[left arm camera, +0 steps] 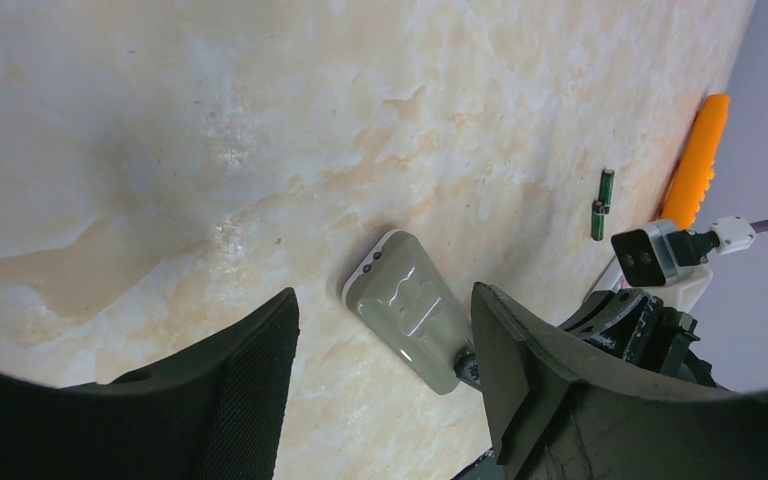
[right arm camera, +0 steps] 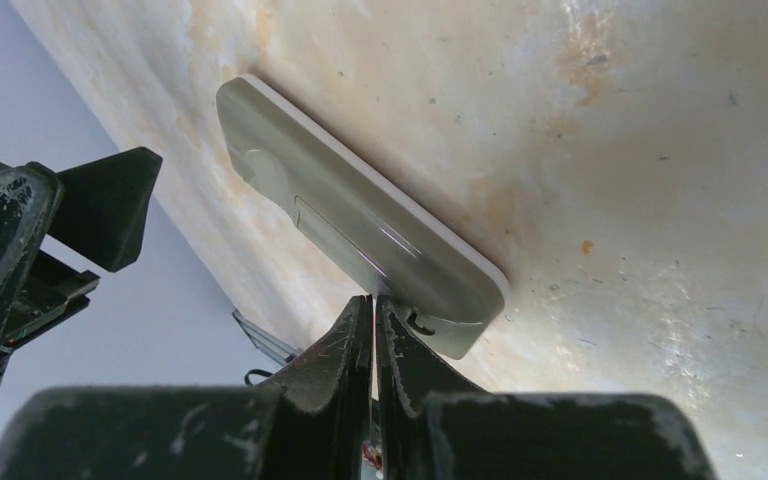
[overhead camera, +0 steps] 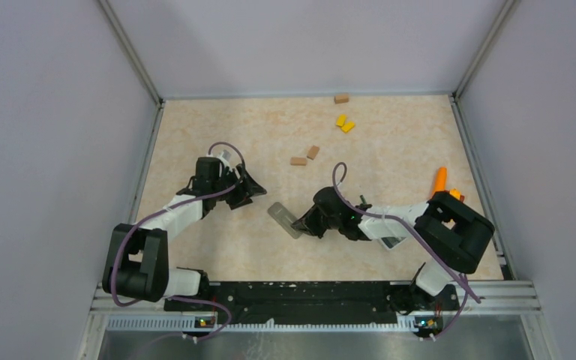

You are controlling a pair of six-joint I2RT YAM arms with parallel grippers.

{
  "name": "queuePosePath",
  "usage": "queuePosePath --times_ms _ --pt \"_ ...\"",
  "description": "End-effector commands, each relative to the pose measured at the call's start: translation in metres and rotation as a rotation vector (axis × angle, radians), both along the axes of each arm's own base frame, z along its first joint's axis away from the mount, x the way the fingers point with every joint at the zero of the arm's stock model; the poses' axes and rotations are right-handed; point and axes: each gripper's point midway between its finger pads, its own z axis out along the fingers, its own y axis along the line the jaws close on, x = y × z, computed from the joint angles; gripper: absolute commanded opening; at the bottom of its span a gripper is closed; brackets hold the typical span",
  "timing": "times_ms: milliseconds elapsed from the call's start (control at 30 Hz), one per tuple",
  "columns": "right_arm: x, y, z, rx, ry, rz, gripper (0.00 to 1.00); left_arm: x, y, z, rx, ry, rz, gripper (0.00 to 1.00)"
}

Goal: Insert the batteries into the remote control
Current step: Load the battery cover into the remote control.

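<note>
Batteries [left arm camera: 602, 205] not yet loaded, seen on bench [left arm camera: 160, 120]; right hand [right arm camera: 372, 298] held together at remote [right arm camera: 340, 210] end; left hand [left arm camera: 382, 297] held apart.

No text, label, brand, number or sign can be read in any view. The grey remote control [left arm camera: 405, 310] shows a plain casing without legible print. The batteries [left arm camera: 607, 188] are too small to read any marking.

From above, the right claw [overhead camera: 298, 223] hides part of the remote [overhead camera: 280, 217].
</note>
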Motion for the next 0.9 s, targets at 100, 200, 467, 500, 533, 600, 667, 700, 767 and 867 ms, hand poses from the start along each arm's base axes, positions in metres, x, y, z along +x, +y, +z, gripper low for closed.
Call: queuePosePath --times_ms 100,200,467,500,533,600,667,700,767,867 --pt "0.008 0.003 0.002 -0.027 -0.032 0.015 0.06 0.005 0.003 0.006 -0.001 -0.043 0.025 0.67" --pt "0.026 0.007 0.031 -0.045 -0.183 0.057 0.08 0.008 0.010 0.015 0.025 -0.070 0.060 0.68" --pt "0.054 0.003 0.071 -0.400 -0.578 0.451 0.87 0.012 0.042 0.049 0.187 -0.147 0.140 0.85" --pt "0.056 0.000 0.065 -0.457 -0.597 0.495 0.91 0.011 0.049 0.052 0.220 -0.148 0.161 0.90" --pt "0.056 -0.004 0.056 -0.519 -0.603 0.553 0.92 0.009 0.057 0.058 0.254 -0.155 0.188 0.97" --pt "0.058 -0.008 0.044 -0.624 -0.631 0.657 0.92 0.005 0.074 0.070 0.314 -0.181 0.255 0.99" --pt "0.053 -0.004 0.037 -0.695 -0.702 0.793 0.91 0.002 0.091 0.081 0.367 -0.214 0.322 0.99" --pt "0.049 0.000 0.035 -0.712 -0.732 0.843 0.90 0.001 0.097 0.085 0.380 -0.228 0.347 0.99" --pt "0.042 0.007 0.031 -0.718 -0.777 0.921 0.91 -0.003 0.106 0.092 0.395 -0.237 0.386 0.99" --pt "0.032 0.014 0.023 -0.706 -0.797 1.005 0.92 -0.010 0.113 0.095 0.397 -0.220 0.421 0.99"
